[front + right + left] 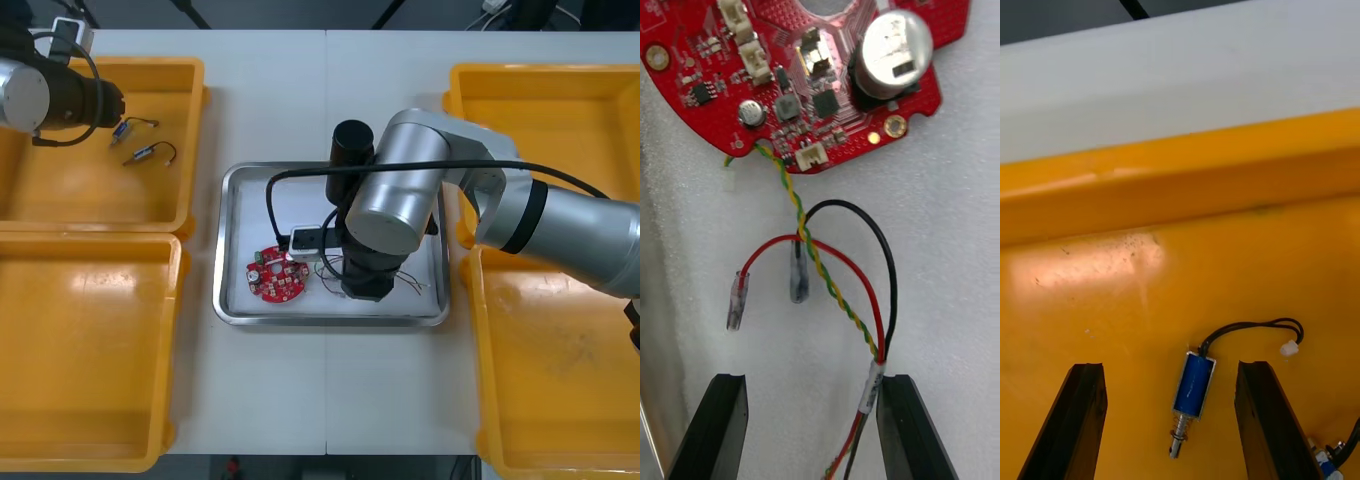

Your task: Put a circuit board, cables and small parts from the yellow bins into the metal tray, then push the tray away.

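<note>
A round red circuit board [277, 279] [812, 67] lies on the white lining of the metal tray [232, 240]. A bundle of red, black and twisted yellow-green cables [865, 330] trails from beside it. My right gripper [811, 424] hangs open over the tray, and the bundle runs just inside one finger [914, 431]. My left gripper [1171, 420] is open low over the far left yellow bin [60, 190] [1180, 195]. A small blue metal part [1193, 386] with a black lead lies between its fingers.
Two small metal parts [150, 153] lie in the far left bin, near the left arm [60, 95]. The right arm [400, 195] covers much of the tray. The other yellow bins [90, 350] [560, 380] flank the tray.
</note>
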{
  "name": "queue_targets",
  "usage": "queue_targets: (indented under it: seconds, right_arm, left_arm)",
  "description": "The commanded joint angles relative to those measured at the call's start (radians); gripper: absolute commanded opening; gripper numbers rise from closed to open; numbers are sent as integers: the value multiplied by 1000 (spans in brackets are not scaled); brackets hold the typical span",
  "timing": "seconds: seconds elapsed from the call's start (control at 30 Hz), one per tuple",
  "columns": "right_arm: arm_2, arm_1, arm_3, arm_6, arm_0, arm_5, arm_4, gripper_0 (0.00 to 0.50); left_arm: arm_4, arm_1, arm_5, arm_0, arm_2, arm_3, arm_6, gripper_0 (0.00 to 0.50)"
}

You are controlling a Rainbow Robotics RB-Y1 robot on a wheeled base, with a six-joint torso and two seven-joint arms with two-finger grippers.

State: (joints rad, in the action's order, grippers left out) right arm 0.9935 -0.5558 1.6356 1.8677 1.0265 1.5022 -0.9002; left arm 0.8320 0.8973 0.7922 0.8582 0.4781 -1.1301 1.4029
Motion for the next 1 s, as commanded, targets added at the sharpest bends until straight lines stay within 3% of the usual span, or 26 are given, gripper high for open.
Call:
queue_targets:
  seconds: [0.03,0.27,0.53,0.8,1.0]
  right_arm:
    - [-133,-9,59,-29,38,87,-25,500]
    - [-289,-36,119,-64,37,239,-92,500]
    - [-435,-98,171,-305,26,340,-177,500]
    - [-598,-179,270,-661,-86,355,-147,500]
    - [-670,-222,279,-819,-143,358,-121,500]
  left_arm:
    - [2,-14,-21,54,23,13,122,500]
    - [-13,-44,-105,53,39,79,130,500]
    - [-16,-64,-105,71,40,107,149,500]
    - [-1,-67,-105,76,83,116,156,500]
    - [4,-67,-105,76,94,131,165,500]
